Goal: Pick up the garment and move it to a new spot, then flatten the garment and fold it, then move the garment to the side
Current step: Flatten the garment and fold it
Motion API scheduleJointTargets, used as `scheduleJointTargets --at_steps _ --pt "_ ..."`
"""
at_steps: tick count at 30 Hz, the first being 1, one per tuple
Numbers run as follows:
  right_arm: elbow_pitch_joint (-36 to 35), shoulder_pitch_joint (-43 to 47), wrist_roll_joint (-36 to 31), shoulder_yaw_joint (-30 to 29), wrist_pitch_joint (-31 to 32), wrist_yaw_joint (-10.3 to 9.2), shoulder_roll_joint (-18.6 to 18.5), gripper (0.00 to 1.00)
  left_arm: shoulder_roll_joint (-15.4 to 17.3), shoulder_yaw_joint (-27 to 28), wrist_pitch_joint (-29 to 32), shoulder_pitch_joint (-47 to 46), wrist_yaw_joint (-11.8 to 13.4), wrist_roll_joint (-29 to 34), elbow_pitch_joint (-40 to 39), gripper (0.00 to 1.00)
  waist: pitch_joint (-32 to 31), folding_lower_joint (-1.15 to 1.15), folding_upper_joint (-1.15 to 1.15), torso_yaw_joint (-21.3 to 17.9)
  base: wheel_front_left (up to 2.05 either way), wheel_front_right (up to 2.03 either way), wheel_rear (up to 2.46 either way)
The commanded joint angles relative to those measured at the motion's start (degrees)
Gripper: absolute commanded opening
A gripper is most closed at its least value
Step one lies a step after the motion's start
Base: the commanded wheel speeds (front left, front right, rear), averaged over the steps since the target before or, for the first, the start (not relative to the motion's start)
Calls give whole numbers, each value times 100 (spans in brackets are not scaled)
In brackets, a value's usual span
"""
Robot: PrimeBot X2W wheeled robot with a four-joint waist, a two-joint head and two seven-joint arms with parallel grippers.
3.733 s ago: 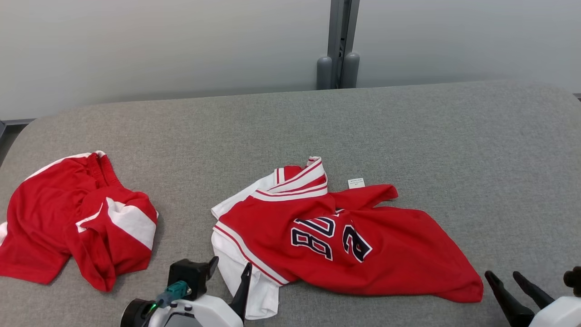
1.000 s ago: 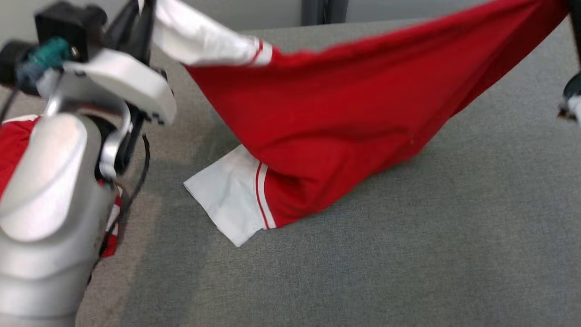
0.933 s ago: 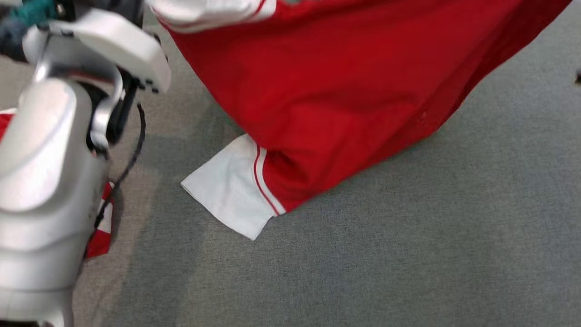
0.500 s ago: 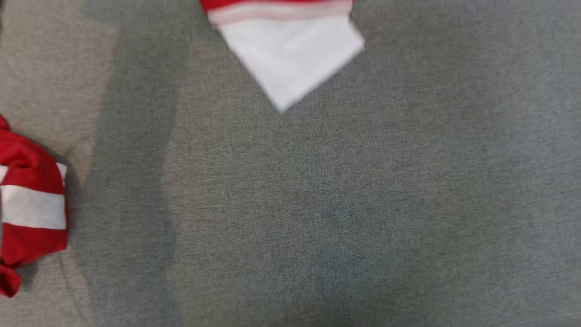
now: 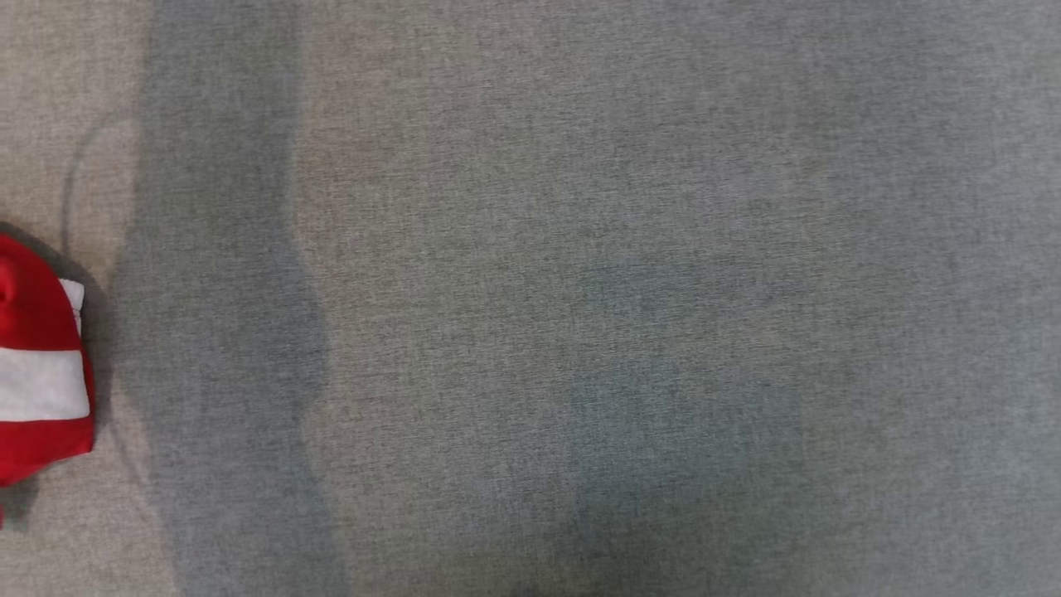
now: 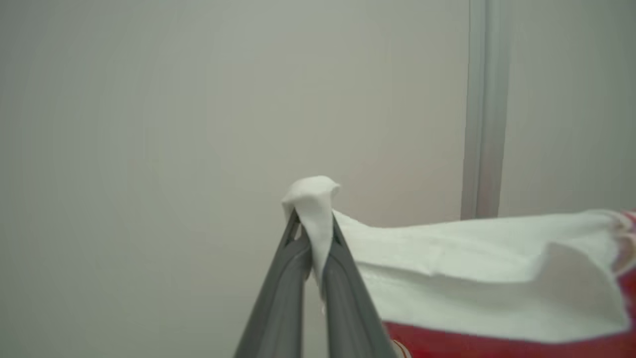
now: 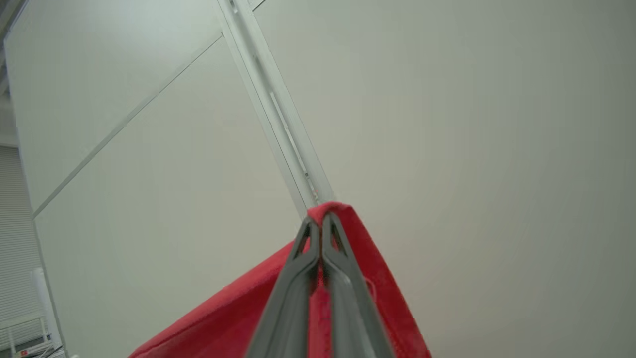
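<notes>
The garment (image 6: pixel 472 278) is up off the tabletop, strung between my two end effectors with a pale wall (image 6: pixel 149 124) behind it. My left end effector (image 6: pixel 314 222) is clenched on a white corner of it. A little nub of white cloth pokes out past the tips, pinched tight between the two dark fingers (image 6: pixel 278 298). From there the white panel runs off to the right of the left wrist view, rumpled and folded over on itself. Red shows along its lower edge, and there's a hint of red striping at the far right.

Over on the other side, my right end effector (image 7: pixel 321 223) is clamped shut on a red edge. The cloth wraps over the fingertips and falls away on both sides of the fingers. That red part of the garment (image 7: pixel 223 323) slopes down toward the lower left of the right wrist view.

Behind the left grip, a grey upright strip (image 6: pixel 484 109) runs down the wall. Behind the right grip, a pale strip (image 7: pixel 278 109) cuts across the wall on a slant.

Looking down from the head, I see the grey woven tabletop (image 5: pixel 580 290) with soft shadows lying across it. A second garment (image 5: pixel 41 373), red with a white band, sits bunched at its left edge.
</notes>
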Motion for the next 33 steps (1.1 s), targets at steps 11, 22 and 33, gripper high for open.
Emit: scheduleJointTargets --at_steps 11,22,33 --pt "72 755 378 1523 478 3 -316 0 -56 -153 754 462 -218 -153 1111 0 -10 0 0 206 0 0 0" --pt "102 1703 971 3118 1675 3 -392 0 144 -318 1586 1582 -968 -423 1853 0 -945 0 0 145 0 0 0" --pt "-468 3004 1608 4155 2440 3 -600 0 282 -1275 3936 3356 -1117 -1215 1221 0 -2236 0 0 38 0 0 0"
